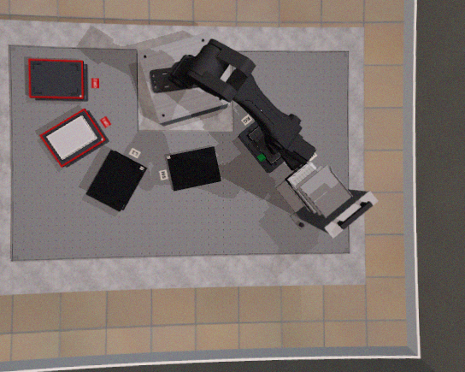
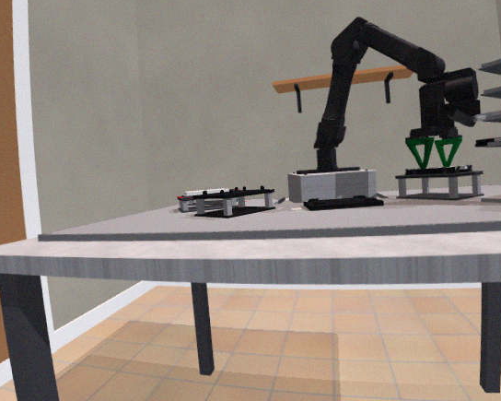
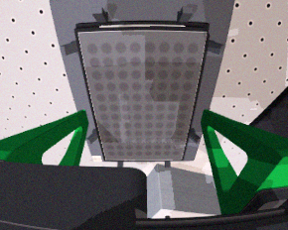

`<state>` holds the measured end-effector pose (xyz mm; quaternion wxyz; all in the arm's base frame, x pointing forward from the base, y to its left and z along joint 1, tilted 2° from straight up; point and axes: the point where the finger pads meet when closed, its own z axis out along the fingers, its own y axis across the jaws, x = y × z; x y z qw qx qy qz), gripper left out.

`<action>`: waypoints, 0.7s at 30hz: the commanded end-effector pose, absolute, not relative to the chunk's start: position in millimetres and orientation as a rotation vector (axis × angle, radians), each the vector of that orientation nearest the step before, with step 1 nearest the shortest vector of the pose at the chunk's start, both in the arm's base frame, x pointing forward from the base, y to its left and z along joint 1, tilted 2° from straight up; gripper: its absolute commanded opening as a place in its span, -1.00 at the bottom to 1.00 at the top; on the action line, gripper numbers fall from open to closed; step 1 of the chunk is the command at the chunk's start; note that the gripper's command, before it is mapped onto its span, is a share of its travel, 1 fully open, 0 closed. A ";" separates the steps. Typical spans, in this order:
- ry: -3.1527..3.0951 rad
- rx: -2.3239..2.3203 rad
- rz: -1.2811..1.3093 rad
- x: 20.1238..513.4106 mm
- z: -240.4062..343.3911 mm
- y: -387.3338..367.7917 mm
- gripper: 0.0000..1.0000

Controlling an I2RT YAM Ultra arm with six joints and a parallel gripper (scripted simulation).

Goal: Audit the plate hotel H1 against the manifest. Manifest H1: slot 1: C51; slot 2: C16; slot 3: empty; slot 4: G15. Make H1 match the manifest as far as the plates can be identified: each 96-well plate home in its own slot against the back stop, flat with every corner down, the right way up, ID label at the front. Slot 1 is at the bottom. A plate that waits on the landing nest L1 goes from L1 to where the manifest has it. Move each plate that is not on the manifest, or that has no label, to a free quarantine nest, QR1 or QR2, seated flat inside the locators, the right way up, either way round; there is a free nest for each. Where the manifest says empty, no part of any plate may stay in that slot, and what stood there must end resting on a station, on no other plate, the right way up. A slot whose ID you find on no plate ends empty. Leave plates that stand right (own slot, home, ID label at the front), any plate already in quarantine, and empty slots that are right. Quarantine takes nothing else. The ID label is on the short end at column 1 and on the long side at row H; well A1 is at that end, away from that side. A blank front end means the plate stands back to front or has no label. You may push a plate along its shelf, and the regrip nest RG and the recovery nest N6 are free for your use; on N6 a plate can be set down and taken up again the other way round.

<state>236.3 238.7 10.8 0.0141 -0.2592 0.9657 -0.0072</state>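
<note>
The gripper [image 3: 144, 139] is held fully apart and empty, one green finger [image 3: 46, 139] at each side. Directly below and between them, a 96-well plate [image 3: 142, 89] is seated on the regrip nest [image 3: 65, 52], its long axis running away from the wrist, the long sides facing the fingers.

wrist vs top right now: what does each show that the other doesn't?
Wrist only: the well grid of the plate seated on its grey nest, between the wide-open green fingers.
Top only: the two red-framed nests, one holding a white plate, two black nests, and the hotel.
Both: the perforated deck and the open gripper.
</note>
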 end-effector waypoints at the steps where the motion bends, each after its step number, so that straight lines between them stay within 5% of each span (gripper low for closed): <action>1: 2.983 -0.802 0.001 241.1 11.6 243.5 1.00; 16: 2.983 -0.802 0.001 241.5 1.6 243.6 1.00; 17: 2.983 -0.802 0.001 241.5 1.6 243.6 0.72; 21: 2.983 -0.802 0.001 241.5 1.6 243.6 0.72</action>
